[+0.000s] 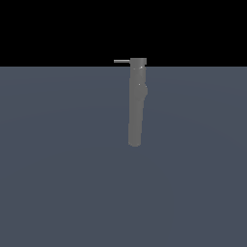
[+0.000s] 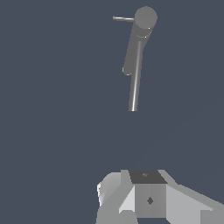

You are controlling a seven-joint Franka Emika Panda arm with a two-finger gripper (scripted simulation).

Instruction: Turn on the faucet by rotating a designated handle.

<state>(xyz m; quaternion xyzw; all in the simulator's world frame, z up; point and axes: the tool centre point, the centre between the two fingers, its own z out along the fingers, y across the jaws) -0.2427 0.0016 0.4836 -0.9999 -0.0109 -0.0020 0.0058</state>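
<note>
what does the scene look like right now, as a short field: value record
faucet: long matte-grey cylindrical body with a slight kink midway, standing on the blue-grey surface
handle: thin light-grey rod sticking out sideways from the capped end, toward the exterior view's left
gripper: boxy light-grey body seen only in the wrist view, well apart from the faucet
jaws: fingertips not visible, open or shut cannot be told
contact: none, handle untouched

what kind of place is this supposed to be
Likely a bare simulated test scene, not a real kitchen or bathroom: a lone grey faucet with a thin handle stands on a flat, featureless blue-grey floor under a black void. The gripper is far from it.
</note>
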